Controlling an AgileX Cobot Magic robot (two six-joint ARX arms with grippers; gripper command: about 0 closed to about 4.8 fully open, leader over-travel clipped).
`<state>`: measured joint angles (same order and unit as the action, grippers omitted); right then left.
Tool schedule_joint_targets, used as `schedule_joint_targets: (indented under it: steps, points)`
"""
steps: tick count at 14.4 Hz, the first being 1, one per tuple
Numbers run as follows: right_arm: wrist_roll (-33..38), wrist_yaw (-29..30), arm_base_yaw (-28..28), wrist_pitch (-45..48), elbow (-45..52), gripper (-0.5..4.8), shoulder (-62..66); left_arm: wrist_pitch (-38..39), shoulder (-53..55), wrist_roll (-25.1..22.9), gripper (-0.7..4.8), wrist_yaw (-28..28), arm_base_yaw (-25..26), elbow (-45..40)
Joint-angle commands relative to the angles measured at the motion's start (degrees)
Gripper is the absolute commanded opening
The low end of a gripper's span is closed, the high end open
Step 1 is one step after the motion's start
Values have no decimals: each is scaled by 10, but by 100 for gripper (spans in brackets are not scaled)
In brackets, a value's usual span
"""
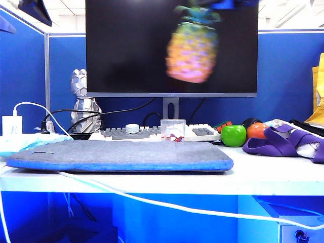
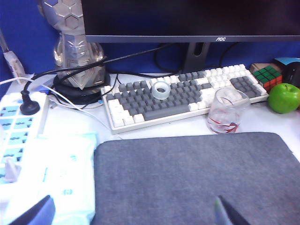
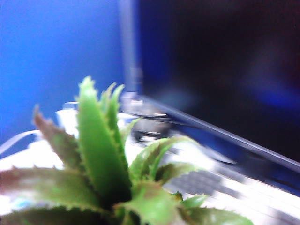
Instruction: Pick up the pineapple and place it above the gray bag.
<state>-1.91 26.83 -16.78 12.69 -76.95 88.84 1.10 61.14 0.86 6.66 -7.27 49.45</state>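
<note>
— Gray bag right at the front edge of the desk, lying flat, long side running across. See where the pineapple is?

— Up in the air in front of the dark monitor — blurred, hanging crown-up, body tilted a little. It's above and somewhat right of the bag's middle, so I'd say the carry has to go down and towards us.

— Which arm has it?

— The right one. The right gripper is barely in shot at the top edge; its own camera shows the leaf crown up close, so it's clamped on the pineapple by the leaves, reaching in from high on the right.

— And the other?

— The left gripper hovers high up on the left, jaws spread wide, holding nothing. The green apple and keyboard sit behind the bag, out of the way.
</note>
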Motion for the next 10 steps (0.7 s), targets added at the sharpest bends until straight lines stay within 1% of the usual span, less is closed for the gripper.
schedule_joint_targets:
  steps: [1,3,6,10]
  points:
    - [-19,3,-44,4,-6,-6,36,-7,0,0,479,12,0,3]
    - [-28,1,-68,4,-6,-6,83,-7,0,0,479,12,0,3]
    - [-29,1,-75,-5,-25,-6,146,-5,1,-2,479,12,0,3]
    - [-42,-2,-78,-12,-35,-6,183,1,6,-2,479,11,0,3]
